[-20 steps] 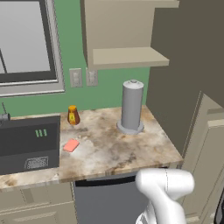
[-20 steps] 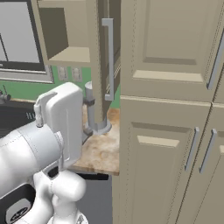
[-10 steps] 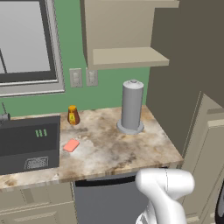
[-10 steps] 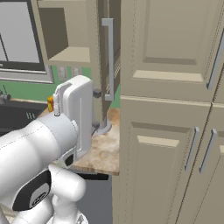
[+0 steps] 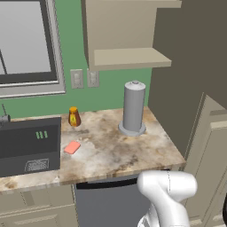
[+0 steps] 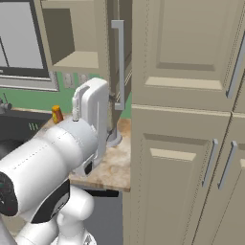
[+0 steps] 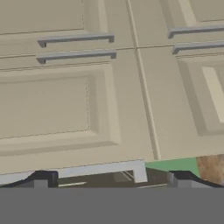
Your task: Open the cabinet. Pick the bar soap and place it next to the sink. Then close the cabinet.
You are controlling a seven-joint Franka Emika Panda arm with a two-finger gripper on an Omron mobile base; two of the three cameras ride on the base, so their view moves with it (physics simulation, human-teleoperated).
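Observation:
The upper wall cabinet [image 5: 128, 57] stands open, its shelf bare, and its door swings out to the right, edge-on, with the silver bar handle [image 6: 118, 62] facing me. The salmon-pink bar soap [image 5: 72, 147] lies flat on the marble counter just right of the dark sink [image 5: 31, 138]. In the hand view my gripper [image 7: 109, 180] is open, its two tips far apart, and the cabinet handle [image 7: 100, 169] runs across just ahead of them. My white arm [image 6: 93, 119] rises in front of the door's handle.
An amber jar with an orange cap [image 5: 74, 116] stands at the counter's back. A grey cylinder on a round base [image 5: 133, 108] sits near the open door. Tall beige cabinets [image 6: 191, 143] wall off the right side. A window [image 5: 26, 44] hangs above the sink.
My arm has swung up and right toward the open door's handle. The soap, jar and cabinet door have not moved.

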